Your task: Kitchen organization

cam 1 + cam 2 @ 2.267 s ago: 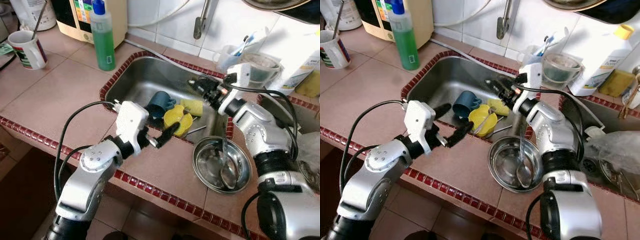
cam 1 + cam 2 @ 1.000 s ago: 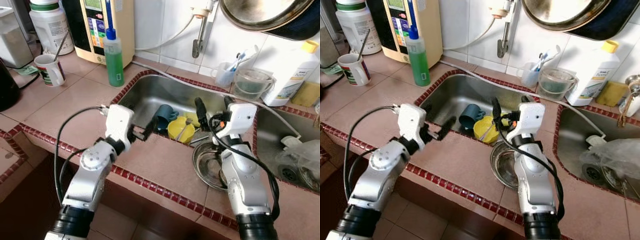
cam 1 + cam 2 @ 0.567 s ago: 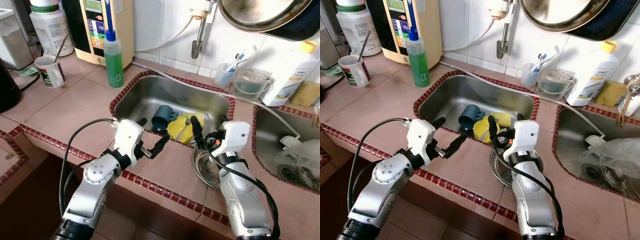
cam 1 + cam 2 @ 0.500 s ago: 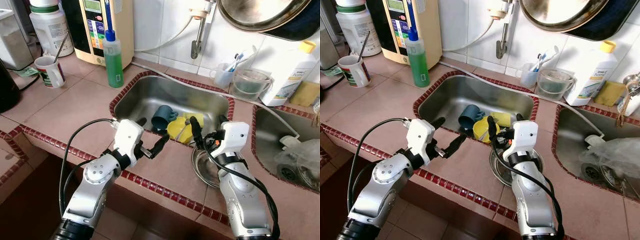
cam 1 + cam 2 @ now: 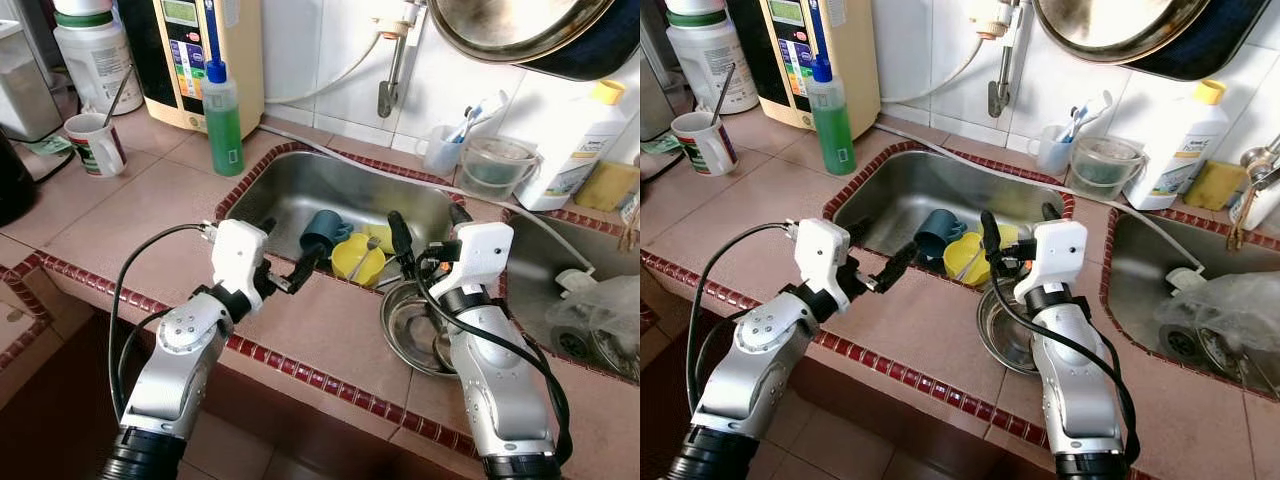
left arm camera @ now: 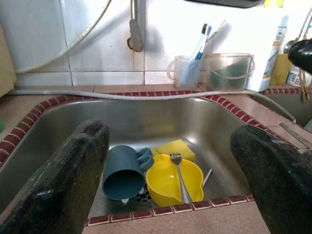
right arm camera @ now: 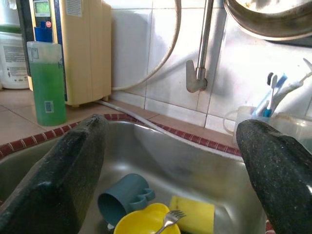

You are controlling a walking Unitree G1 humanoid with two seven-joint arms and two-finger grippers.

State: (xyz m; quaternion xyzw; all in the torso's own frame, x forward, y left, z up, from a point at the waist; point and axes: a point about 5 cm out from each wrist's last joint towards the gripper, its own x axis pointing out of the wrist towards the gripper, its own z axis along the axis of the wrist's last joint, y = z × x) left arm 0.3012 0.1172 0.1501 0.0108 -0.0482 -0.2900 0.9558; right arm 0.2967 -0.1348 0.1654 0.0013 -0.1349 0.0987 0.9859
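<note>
Sink [image 5: 300, 185] back half free; cup [image 5: 322, 227], bowl [image 5: 358, 256] crowd front

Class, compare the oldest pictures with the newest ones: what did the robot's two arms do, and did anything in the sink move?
The right pincer, earlier reaching far over the sink, has drawn back to its near edge above the steel bowl. The left pincer has stayed open over the counter edge. Neither took hold of anything. The blue cup, yellow bowl, fork and sponge lie as before; the camera itself shifted.
</note>
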